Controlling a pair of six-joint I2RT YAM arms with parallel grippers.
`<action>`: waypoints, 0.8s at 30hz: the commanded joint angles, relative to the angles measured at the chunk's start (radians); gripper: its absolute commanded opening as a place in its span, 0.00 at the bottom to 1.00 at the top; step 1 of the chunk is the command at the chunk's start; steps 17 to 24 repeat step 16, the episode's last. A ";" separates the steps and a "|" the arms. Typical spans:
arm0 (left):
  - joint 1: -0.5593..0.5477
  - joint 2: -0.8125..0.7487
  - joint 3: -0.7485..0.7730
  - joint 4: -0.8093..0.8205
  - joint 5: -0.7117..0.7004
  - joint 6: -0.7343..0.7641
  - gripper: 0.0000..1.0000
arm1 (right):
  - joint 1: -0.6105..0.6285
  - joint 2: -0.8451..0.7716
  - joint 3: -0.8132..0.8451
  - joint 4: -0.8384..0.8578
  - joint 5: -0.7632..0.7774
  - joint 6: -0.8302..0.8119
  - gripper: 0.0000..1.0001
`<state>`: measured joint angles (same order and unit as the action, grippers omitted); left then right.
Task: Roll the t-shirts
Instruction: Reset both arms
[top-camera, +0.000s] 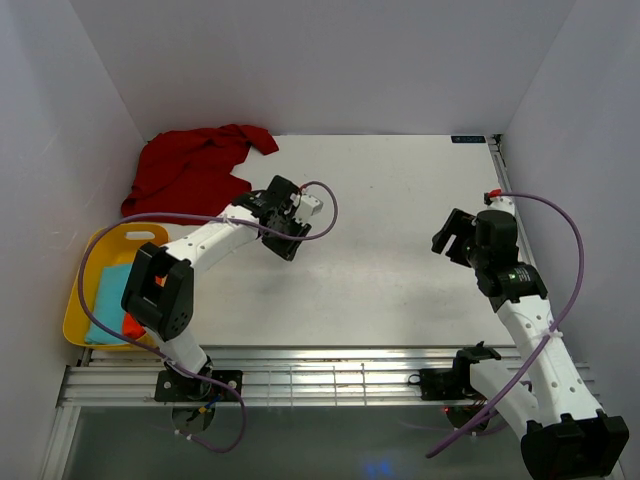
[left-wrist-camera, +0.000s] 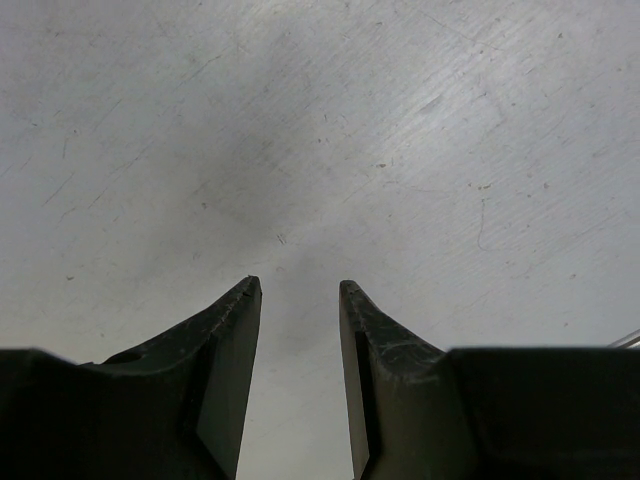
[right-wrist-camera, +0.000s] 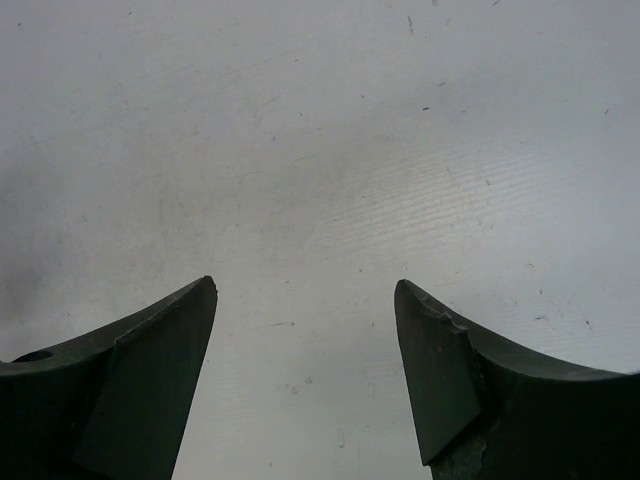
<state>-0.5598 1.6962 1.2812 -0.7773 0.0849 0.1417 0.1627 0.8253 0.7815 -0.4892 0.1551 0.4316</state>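
1. Though left arm hides part of it, yellow tub at 8 o'clock, nearest, holds light-blue cloth plus a bright bit, prob. the orange-red t-shirt.
2. Mid-table: right gripper at 3 o'clock, jaws spread wide; left gripper part-spread. Both empty.
3. Crimson t-shirt lies crumpled at 10 o'clock, far-left corner, just past tub.
4. Handling, my guess: soft, light, floppy, won't hold shape. Pinch hem or shoulder seam, spread flat w/ both grippers before rolling; a thin pinch may slip.
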 joint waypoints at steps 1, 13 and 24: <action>-0.022 -0.010 0.013 0.021 -0.020 -0.007 0.48 | -0.005 -0.020 -0.017 0.001 0.034 0.013 0.77; -0.038 -0.082 -0.091 0.050 -0.028 -0.007 0.49 | -0.005 -0.035 -0.031 -0.003 0.057 0.035 0.75; -0.037 -0.084 -0.086 0.050 -0.030 -0.002 0.49 | -0.005 -0.028 -0.027 -0.011 0.072 0.041 0.76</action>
